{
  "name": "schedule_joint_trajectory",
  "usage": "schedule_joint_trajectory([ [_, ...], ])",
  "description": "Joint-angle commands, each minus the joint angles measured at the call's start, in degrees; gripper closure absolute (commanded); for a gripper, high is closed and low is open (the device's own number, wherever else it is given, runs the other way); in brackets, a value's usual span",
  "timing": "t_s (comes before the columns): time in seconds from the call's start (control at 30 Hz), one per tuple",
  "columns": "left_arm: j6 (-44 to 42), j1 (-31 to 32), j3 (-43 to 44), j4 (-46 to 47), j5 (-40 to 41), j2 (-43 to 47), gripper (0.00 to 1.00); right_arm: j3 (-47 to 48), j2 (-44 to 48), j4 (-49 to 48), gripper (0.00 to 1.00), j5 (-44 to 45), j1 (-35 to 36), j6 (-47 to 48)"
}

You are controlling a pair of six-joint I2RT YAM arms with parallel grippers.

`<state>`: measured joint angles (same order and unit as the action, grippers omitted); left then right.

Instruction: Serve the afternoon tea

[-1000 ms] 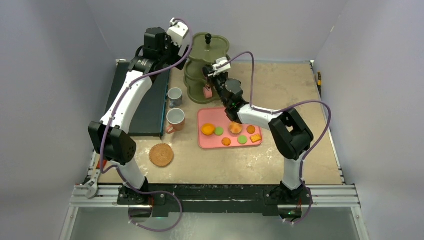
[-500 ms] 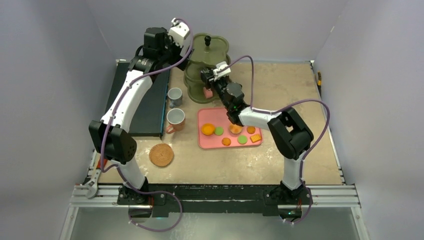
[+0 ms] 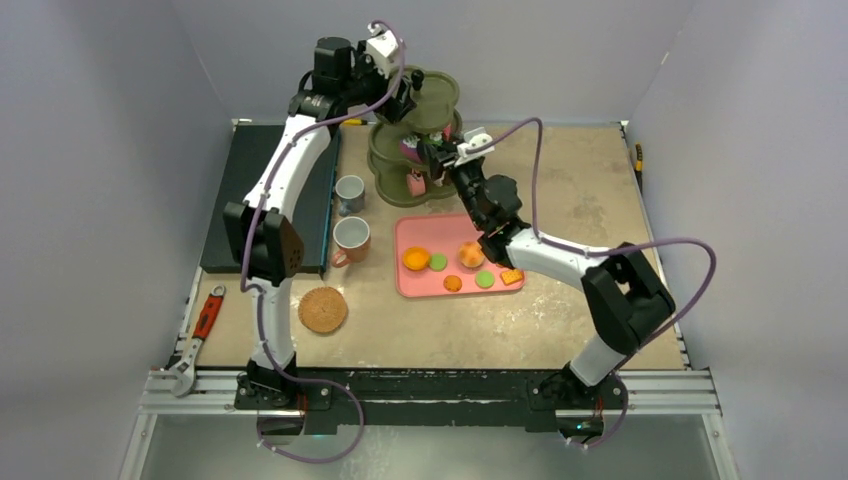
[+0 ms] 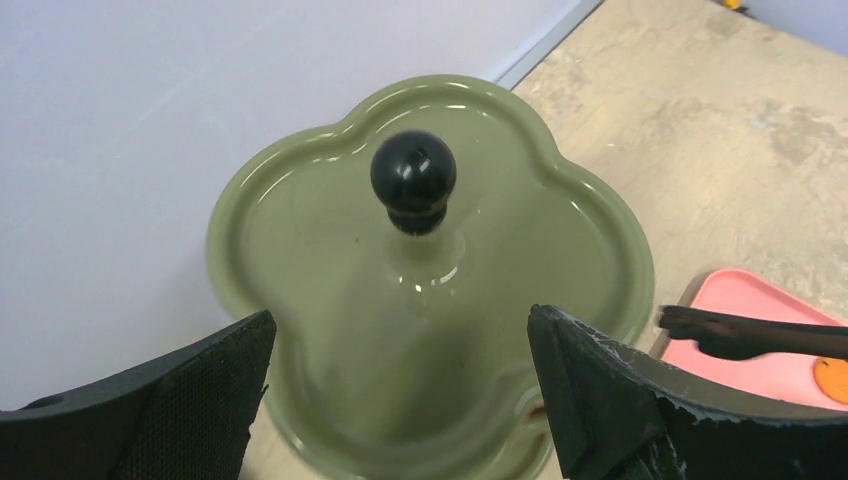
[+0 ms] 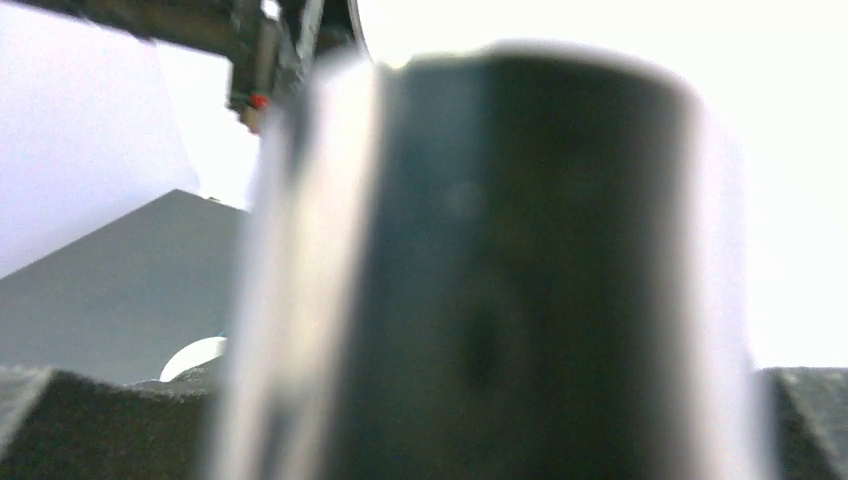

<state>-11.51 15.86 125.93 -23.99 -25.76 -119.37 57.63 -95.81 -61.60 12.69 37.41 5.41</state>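
From above we see the left gripper (image 3: 398,95) over the top tier of the green stand (image 3: 445,100) and the right gripper (image 3: 433,157) at its middle tier; that one is part open. Orange and green sweets (image 3: 438,262) lie on the pink tray (image 3: 410,228), the grey mug (image 3: 349,192) and orange mug (image 3: 351,238) to its left. At the left wrist, the fingers (image 4: 160,410) stand wide apart, empty, above the stand's black knob (image 4: 413,180). At the right wrist, a blurred dark post (image 5: 500,280) fills our view

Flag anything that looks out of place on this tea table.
A red-handled metal adjustable wrench lies along the near left edge of the beige table: a workshop tool that looks odd beside tea things.
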Motion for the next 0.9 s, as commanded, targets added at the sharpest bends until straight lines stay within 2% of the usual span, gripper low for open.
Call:
schedule_joint_trajectory([
  [0.0, 1.7, -2.9, 7.4, 4.3, -14.8, -5.3, 0.05, -3.7, 7.8, -2.6, 0.43, 0.9, -0.5, -1.4],
  [0.03, 2.5, -3.9, 6.9, 6.5, -19.1, -5.8, 0.06, -4.6, 9.1, -2.1, 0.43, 0.7, -0.6, -1.7],
  [0.1, 8.5, -6.0, 4.0, 16.5, -26.7, -6.3, 0.08, -6.1, 12.1, -1.0, 0.43, 0.5, -0.6, -2.5],
  [0.17, 16.3, -7.1, 2.4, 27.7, -29.7, -7.5, 0.10, -7.6, 14.2, -0.2, 0.43, 0.2, -0.6, -3.3],
  [0.27, 19.9, -7.3, 8.0, 29.8, -31.9, -12.3, 0.11, -9.0, 16.5, 0.9, 0.43, -0.2, -0.7, -4.3],
  [0.37, 25.3, -7.2, 9.3, 36.5, -33.9, -14.9, 0.13, -10.3, 18.1, 1.4, 0.43, -0.2, -0.7, -4.9],
  [0.73, 21.1, -4.1, 10.9, 36.5, -32.6, -18.2, 0.15, -12.9, 19.1, 0.9, 0.43, -0.5, -0.6, -6.7],
  [0.87, 23.1, -3.6, 12.9, 38.9, -32.7, -20.1, 0.24, -14.1, 20.0, 0.6, 0.44, -0.7, -0.7, -7.2],
])
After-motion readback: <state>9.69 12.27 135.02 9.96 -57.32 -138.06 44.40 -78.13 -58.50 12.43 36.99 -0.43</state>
